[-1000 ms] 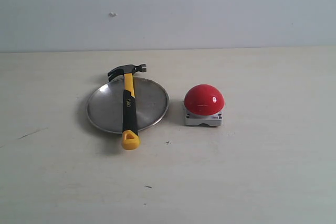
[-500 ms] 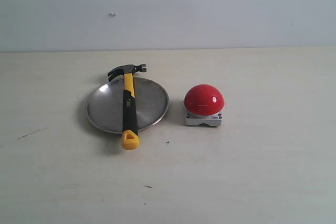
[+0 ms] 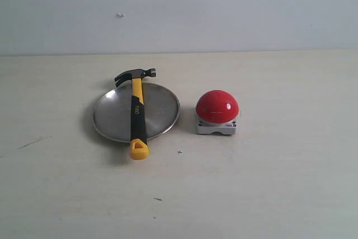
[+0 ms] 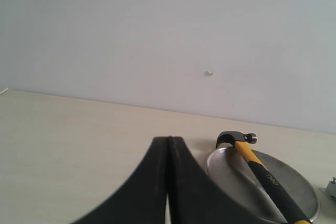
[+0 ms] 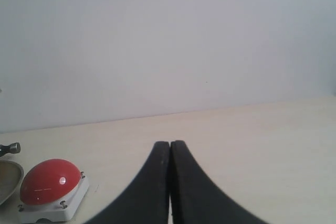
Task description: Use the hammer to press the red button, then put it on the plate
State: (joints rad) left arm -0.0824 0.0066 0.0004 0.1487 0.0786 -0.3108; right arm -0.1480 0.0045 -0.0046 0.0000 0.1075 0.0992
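Where you look for writing, note only 1 spot: pale lettering on the black part of the hammer point(image 3: 137, 110) handle, too small to read with certainty in any view. The red button point(image 3: 217, 106) shows a white glint on its dome; its grey base carries no legible label.

Containers: 1, the plate point(image 3: 112, 117), a shallow silver dish on the pale table point(image 3: 268, 183). The hammer lies across it, a little right of its middle. Its dark head sits past the far rim and its yellow looped tip past the near rim, so the black-and-yellow handle bridges the dish. The red button sits just beside the plate on the right, apart from it.

View differences:
- Exterior view gives you the whole layout, including the yellow loop and 2 small dark marks on the table nearer the camera.
- Left wrist view shows the hammer head, part of the handle and most of the plate; the loop is cut off and only a grey corner of the button base shows at the edge.
- Right wrist view shows the whole red button, a sliver of plate rim and the tip of the hammer head.

Left gripper point(image 4: 168, 145): fingers pressed flat together, well back from the plate. Right gripper point(image 5: 170, 148): fingers likewise pressed together, off to one side of the button.
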